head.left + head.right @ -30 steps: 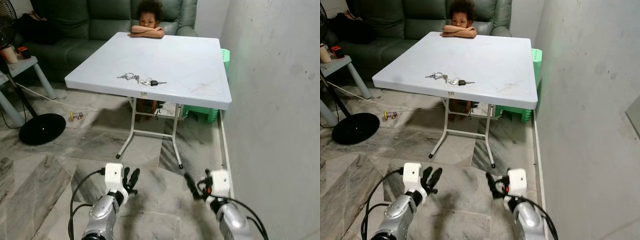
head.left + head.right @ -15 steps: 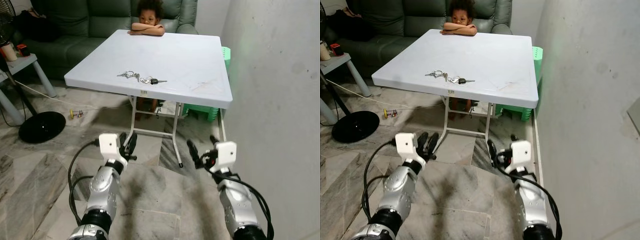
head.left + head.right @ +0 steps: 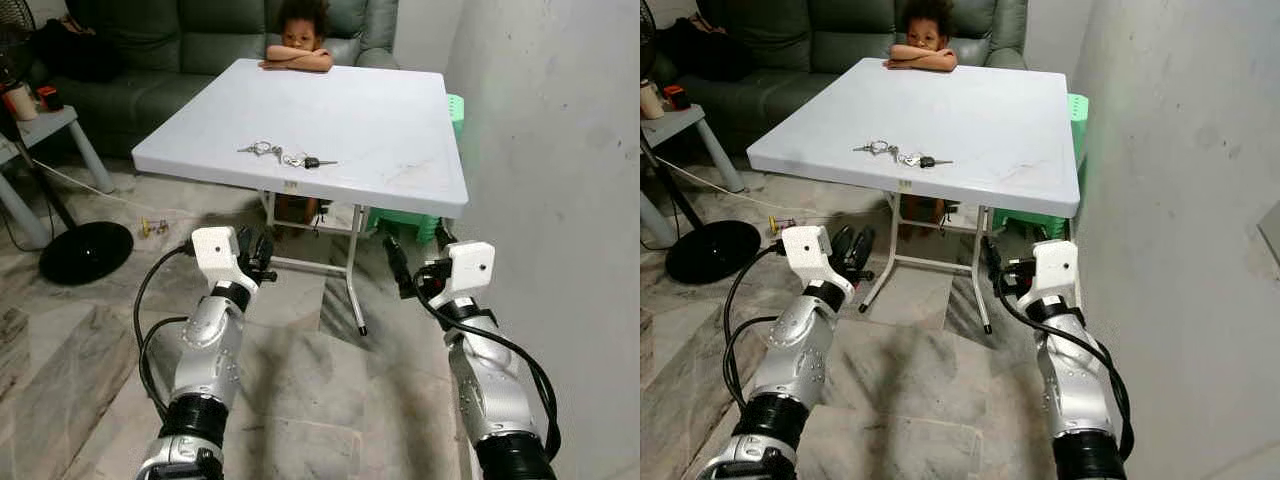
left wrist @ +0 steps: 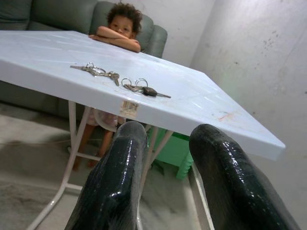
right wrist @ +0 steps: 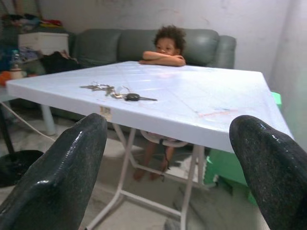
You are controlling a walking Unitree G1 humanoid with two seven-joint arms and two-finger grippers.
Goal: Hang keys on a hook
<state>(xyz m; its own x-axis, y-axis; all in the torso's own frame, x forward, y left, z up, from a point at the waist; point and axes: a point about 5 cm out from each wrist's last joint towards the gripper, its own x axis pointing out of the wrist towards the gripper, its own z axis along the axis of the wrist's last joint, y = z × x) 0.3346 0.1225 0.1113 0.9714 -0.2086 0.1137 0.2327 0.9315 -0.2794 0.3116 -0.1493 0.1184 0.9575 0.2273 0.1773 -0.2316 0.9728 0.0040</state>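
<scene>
- lying on the white bench, close to its near edge and left of its middle: the keys, two ringed bunches in a loose line, long axis running along that near edge, the dark-headed key at the end toward the wall.
- hovering short of the bench's near edge and slightly higher than its top: the left hand, fingers narrowly parted, holding nothing, almost straight in front of the keys.
- hovering likewise slightly higher than the top, toward the bench's wall-side corner: the right hand, fingers spread wide, holding nothing.
- judging by that: left hand nearer the keys, with forward over the near edge the shorter route; right hand needing a sideways reach along the edge.
- worth noting for the grasp: keys flat on the top, so fingers must come down across the line of the bunches, not along it.
- edges and room: open floor before the bench, bench legs just beyond both hands, wall tight beside the right arm, little swing room there.
- leaning arms on the bench's far edge: a person, well apart from the keys; sofa behind.
- no hook made out in these views, so the hanging spot cannot be placed.
</scene>
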